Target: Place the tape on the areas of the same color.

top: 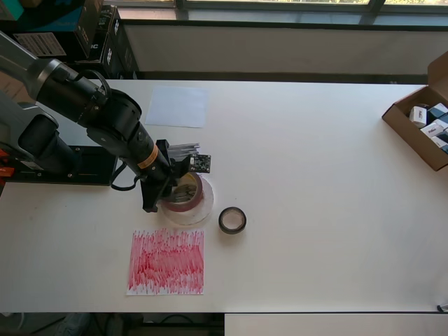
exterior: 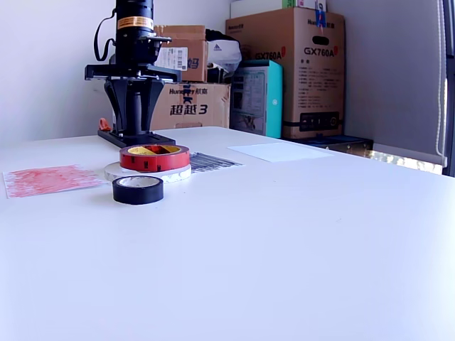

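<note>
In the exterior view, the small black roll [exterior: 137, 190] sits closest on the white table [exterior: 284, 241], lying flat by itself. Just behind it is the red roll [exterior: 154, 158], and it lies on top of the wide white ring [exterior: 117, 171], so the two make a little stack. Off to that view's left lies the red patch [exterior: 44, 179], with no roll on it. Behind the stack is the black scribbled patch [exterior: 210, 162], mostly hidden in the overhead view by the arm. Farther back is the plain white patch [exterior: 279, 151], also bare. The gripper [exterior: 135, 106] hangs above the table behind the stack, pointing down. From above, the gripper [top: 168, 187] covers part of the red roll [top: 190, 199], so it is hard to see; its fingers seem to be apart, but I cannot tell for sure, and I cannot tell if they touch the roll. From above, the black roll [top: 232, 220] is just beside the white ring [top: 201, 210], and the red patch [top: 166, 262] is near them both. Big cardboard boxes [exterior: 284, 64] stand at the far back.
</note>
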You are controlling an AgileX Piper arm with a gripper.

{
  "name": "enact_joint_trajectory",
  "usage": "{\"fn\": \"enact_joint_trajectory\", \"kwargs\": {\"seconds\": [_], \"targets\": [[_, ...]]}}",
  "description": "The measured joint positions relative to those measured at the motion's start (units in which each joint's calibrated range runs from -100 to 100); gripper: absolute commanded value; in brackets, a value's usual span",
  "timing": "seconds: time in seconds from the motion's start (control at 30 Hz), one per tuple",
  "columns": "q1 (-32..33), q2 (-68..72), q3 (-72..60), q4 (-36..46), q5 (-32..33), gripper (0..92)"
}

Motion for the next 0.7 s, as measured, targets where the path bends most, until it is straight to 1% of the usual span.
{"fn": "enact_joint_trajectory", "kwargs": {"seconds": [0.47, 0.7], "targets": [[-0.22, 0.0, 0.0, 0.0, -1.11, 43.7], [-0.33, 3.02, -0.87, 0.0, -2.04, 43.7]]}}
